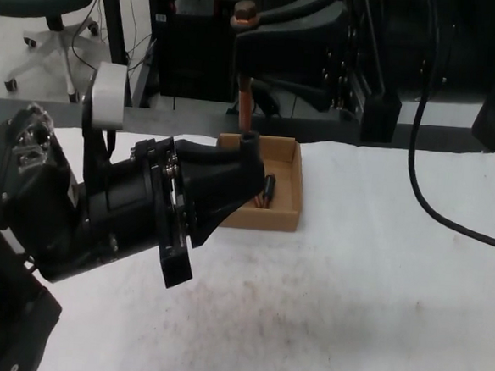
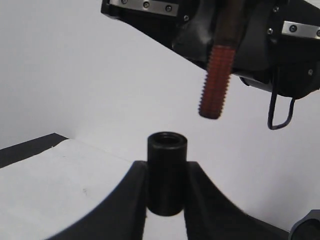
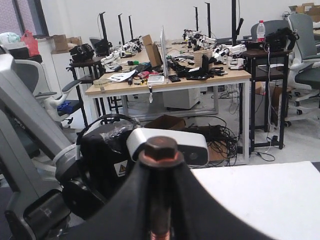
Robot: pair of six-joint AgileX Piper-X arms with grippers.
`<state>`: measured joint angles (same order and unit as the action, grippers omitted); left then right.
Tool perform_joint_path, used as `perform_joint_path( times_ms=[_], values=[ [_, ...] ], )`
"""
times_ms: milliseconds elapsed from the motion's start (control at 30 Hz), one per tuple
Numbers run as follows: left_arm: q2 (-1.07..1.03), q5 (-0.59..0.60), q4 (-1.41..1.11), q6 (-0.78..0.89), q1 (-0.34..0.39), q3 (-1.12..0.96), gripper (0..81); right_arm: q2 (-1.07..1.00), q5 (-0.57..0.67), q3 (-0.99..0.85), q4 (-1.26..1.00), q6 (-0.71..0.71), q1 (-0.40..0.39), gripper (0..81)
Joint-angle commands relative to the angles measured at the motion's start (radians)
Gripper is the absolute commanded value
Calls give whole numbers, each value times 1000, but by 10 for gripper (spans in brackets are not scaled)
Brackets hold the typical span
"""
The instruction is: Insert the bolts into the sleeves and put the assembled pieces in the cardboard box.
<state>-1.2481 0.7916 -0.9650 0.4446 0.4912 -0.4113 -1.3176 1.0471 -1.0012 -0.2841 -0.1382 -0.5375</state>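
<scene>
My left gripper [image 1: 248, 156] is shut on a short black sleeve [image 1: 249, 141], held upright above the cardboard box [image 1: 284, 215]. In the left wrist view the sleeve [image 2: 167, 172] sits between my fingers [image 2: 130, 205] with its open bore facing up. My right gripper [image 1: 250, 46] is shut on a copper-coloured bolt [image 1: 246, 99], head up and threaded end down. The bolt's threaded tip [image 2: 213, 85] hangs a short way above the sleeve, offset slightly to one side, not touching it. The bolt head [image 3: 160, 149] shows between the right fingers. Dark assembled pieces [image 1: 267, 191] lie in the box.
The bench [image 1: 368, 287] is covered with a white cloth. A black cable [image 1: 433, 207] trails across its right side. The left arm's body [image 1: 76, 207] fills the near left. Dark equipment stands behind the bench, and an office chair [image 1: 47, 10] sits at the far left.
</scene>
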Motion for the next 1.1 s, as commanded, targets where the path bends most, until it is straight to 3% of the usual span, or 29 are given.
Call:
perform_joint_path(
  times_ms=[0, 1067],
  values=[
    [1, 39, -30, 22, -2, -12, 2, 8, -1, -3, -8, 13, 1, 18],
    [4, 86, -133, 101, -34, -12, 2, 8, -1, -3, 34, 41, 1, 18]
  ],
)
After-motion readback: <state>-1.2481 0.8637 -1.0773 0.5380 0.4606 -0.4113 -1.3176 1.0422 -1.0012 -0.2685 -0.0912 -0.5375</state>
